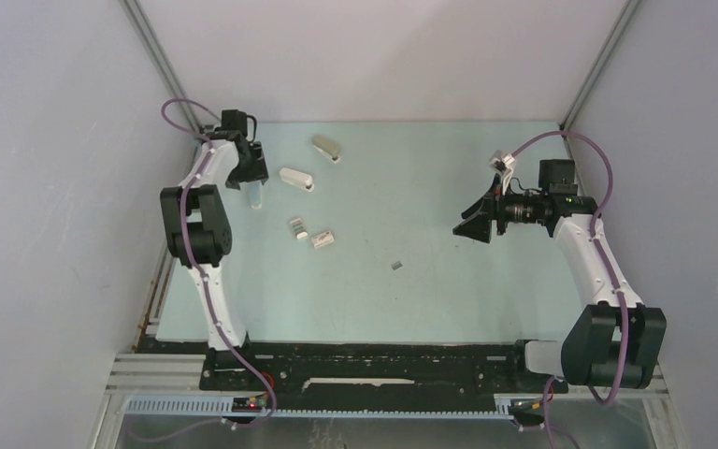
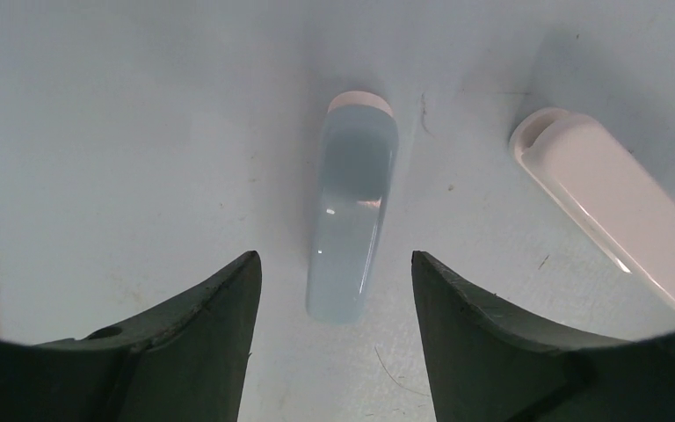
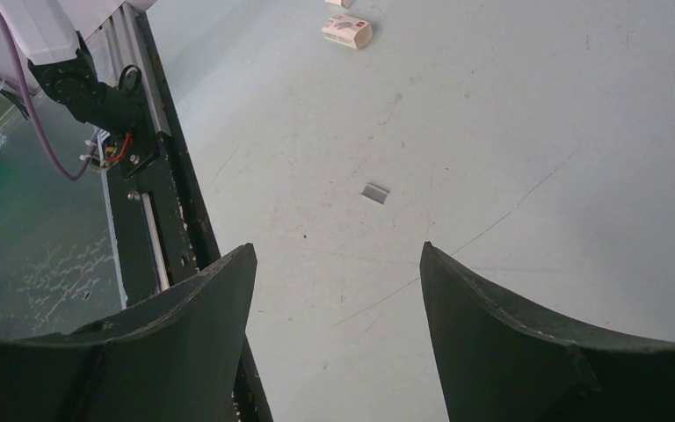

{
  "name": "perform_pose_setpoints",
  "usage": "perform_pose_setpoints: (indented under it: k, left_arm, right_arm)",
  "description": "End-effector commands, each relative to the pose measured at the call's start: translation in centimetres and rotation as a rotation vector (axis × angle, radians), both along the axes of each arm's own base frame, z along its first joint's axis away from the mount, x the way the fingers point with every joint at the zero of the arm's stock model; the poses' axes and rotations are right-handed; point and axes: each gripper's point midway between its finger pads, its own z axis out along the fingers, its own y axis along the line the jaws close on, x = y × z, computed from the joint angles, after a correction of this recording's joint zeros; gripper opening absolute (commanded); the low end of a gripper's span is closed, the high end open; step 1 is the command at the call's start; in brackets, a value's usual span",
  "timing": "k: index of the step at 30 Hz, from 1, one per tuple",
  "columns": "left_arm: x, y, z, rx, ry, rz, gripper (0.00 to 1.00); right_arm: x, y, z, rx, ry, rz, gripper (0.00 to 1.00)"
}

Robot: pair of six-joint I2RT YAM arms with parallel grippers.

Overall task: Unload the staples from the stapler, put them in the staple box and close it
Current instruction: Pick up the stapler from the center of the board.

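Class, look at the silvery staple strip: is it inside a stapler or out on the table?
Out: the staples lie loose on the bare table, with nothing touching them.

Tiny silvery-grey strip of staples, flat on the bench, alone just right of centre in the overhead view. Pale blue stapler, lying lengthwise mid-frame in the left wrist view, pinkish tip uppermost.
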Motion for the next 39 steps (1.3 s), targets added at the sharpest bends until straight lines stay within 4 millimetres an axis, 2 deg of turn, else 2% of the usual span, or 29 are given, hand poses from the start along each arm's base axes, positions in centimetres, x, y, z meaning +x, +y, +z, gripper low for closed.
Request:
perform_pose_setpoints:
  k: [1,8,13,18,20,23,24,28,36,39]
  left_arm:
    - [0.8,-0.2,0.2,-0.014,0.02,-0.049,0.69]
    - [1.2,0.1,-1.1,-0.001,0.063,-0.057,0.62]
    - [1.1,0.1,-1.8,-0.001,0.073,-0.045,0.53]
    - [0.8,0.0,-2.1,-0.008,0.075,-0.043,0.35]
    - [0.5,0.0,-1.8,-0.01,0.064,-0.043,0.3]
    - [-0.2,0.1,-0.9,0.004,0.03,-0.046,0.17]
    - [-0.5,0.2,-0.5,0.013,0.016,-0.046,0.11]
    - [-2.5,0.5,0.8,0.036,-0.027,-0.033,0.01]
    - [-8.4,-0.3,2.6,0.009,-0.128,0.031,0.0]
    - [-10.8,-1.5,2.7,-0.038,-0.142,0.048,0.0]
  right_arm:
    - [0.1,0.0,0.2,0.016,-0.002,0.0,0.78]
    - [0.1,0.0,0.3,0.02,-0.001,0.001,0.78]
    - [0.2,0.0,0.3,0.021,-0.001,0.001,0.78]
    - [0.1,0.0,0.4,0.024,-0.001,0.001,0.78]
    - [0.1,0.0,0.4,0.025,-0.002,0.001,0.78]
    - [0.1,0.0,0.6,0.025,-0.008,0.001,0.78]
    - [0.0,0.0,0.6,0.024,-0.009,0.0,0.78]
    - [0.0,0.0,0.7,0.023,-0.013,0.003,0.78]
    - [-0.2,0.2,0.8,0.03,-0.013,0.013,0.78]
    - [-0.2,0.3,0.7,0.032,-0.012,0.018,0.78]
